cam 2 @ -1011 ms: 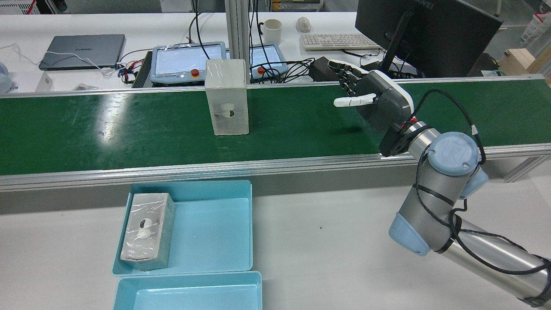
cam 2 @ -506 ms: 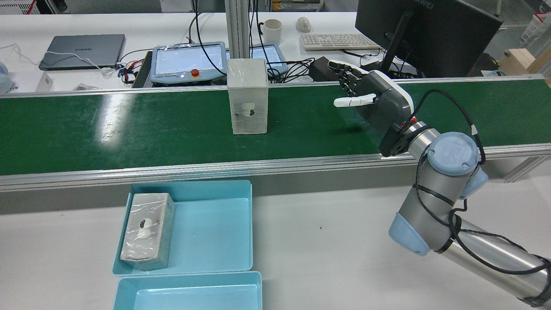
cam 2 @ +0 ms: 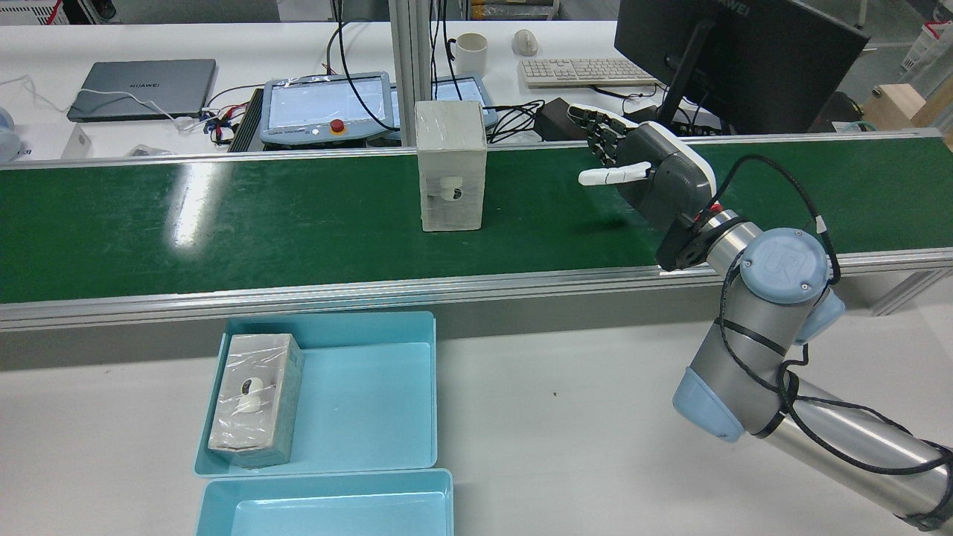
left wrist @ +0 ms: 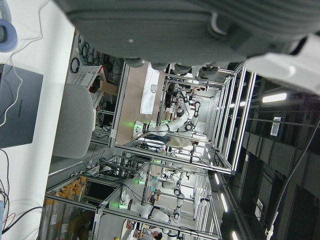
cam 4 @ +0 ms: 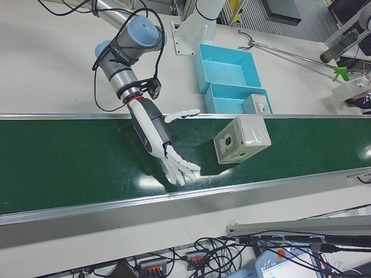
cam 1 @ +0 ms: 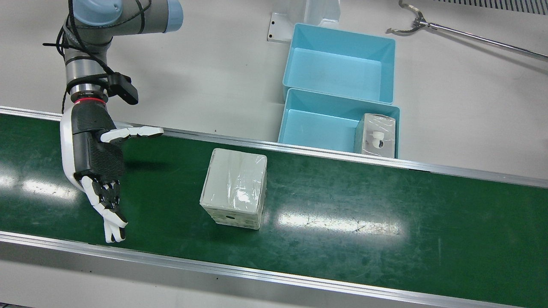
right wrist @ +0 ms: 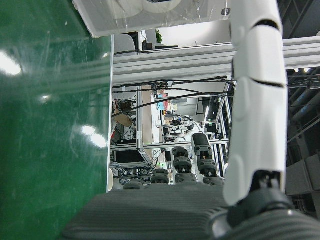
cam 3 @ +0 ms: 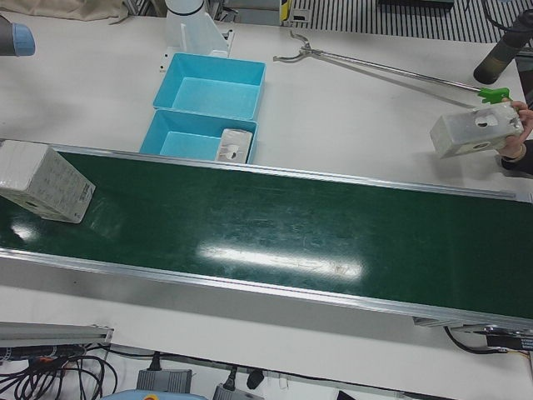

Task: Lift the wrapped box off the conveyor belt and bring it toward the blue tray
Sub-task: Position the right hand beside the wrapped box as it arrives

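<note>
A plastic-wrapped white box (cam 2: pixel 450 165) stands upright on the green conveyor belt (cam 2: pixel 223 223); it also shows as the box (cam 1: pixel 233 188), the box (cam 3: pixel 46 182) and the box (cam 4: pixel 242 139). My right hand (cam 2: pixel 648 167) hovers open over the belt, a short way to the box's right in the rear view, palm facing the box and thumb out, touching nothing. The same right hand (cam 1: pixel 96 167) is left of the box in the front view. The blue tray (cam 2: pixel 365 402) holds a second wrapped box (cam 2: pixel 257 398). My left hand (left wrist: pixel 165 25) shows only its palm edge, empty.
A second blue tray (cam 2: pixel 327 506) sits next to the first. Beyond the belt are teach pendants (cam 2: pixel 320 104), cables and a monitor (cam 2: pixel 737 59). A person's hand holds another box (cam 3: pixel 476 133) by the belt's far end. A reach tool (cam 3: pixel 375 68) lies on the table.
The wrapped box has ridden the belt to the right in the rear view, closing on my right hand. The right hand and arm have stayed put.
</note>
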You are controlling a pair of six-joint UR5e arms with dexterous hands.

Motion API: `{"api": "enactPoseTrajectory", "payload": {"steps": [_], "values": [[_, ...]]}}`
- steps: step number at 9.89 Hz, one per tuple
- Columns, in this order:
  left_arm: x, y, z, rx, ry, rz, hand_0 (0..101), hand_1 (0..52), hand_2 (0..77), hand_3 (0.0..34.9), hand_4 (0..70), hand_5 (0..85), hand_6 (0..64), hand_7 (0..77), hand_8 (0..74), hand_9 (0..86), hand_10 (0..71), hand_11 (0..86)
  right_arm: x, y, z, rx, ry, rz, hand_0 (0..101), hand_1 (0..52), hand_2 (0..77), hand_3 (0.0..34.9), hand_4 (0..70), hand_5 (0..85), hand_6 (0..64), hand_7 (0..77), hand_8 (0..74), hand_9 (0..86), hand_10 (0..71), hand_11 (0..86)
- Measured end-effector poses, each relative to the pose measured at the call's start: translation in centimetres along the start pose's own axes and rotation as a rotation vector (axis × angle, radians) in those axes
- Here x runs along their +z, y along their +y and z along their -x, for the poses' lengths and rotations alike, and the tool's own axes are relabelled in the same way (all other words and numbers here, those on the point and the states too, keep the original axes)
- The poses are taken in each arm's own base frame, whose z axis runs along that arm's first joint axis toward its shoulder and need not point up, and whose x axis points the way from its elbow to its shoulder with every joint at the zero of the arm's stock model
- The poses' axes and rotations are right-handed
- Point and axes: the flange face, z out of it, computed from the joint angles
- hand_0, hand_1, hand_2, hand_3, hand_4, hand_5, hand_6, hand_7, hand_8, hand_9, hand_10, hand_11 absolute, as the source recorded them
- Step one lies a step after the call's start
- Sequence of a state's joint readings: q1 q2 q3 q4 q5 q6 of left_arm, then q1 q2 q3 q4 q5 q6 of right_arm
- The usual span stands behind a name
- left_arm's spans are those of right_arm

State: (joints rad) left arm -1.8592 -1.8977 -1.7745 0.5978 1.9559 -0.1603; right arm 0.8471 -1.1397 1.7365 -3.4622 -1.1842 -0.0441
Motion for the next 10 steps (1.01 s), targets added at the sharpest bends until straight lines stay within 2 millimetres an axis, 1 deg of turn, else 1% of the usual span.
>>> {"api": "enactPoseTrajectory", "payload": {"steps": [5,6,10], "values": [[0.0,0.0,0.0,0.0,0.0,0.0,0,0.0,1.1,0.0,0.0,1.1,0.5,0.5,0.5,0.0,0.5,0.5,0.0,-0.05,-0.02,-0.001,0.0,-0.001,48,15.8,9.8,0.0,9.3,16.9,2.7,2.2,1.1,3.8,0.0,0.5],[0.0,0.0,0.0,0.0,0.0,0.0,0,0.0,0.5,0.0,0.0,1.1,0.5,0.5,0.5,0.0,0.0,0.5,0.0,-0.08,-0.03,-0.001,0.0,-0.002,48,15.8,9.8,0.0,7.6,16.9,2.7,2.2,1.1,3.8,0.0,0.5],[0.0,0.0,0.0,0.0,0.0,0.0,0,0.0,1.1,0.0,0.0,1.1,0.5,0.5,0.5,0.5,0.5,0.5,0.01,-0.33,-0.07,-0.002,0.001,-0.007,48,15.8,9.8,0.0,8.7,16.9,2.7,2.2,1.1,3.8,0.0,0.5]]}}
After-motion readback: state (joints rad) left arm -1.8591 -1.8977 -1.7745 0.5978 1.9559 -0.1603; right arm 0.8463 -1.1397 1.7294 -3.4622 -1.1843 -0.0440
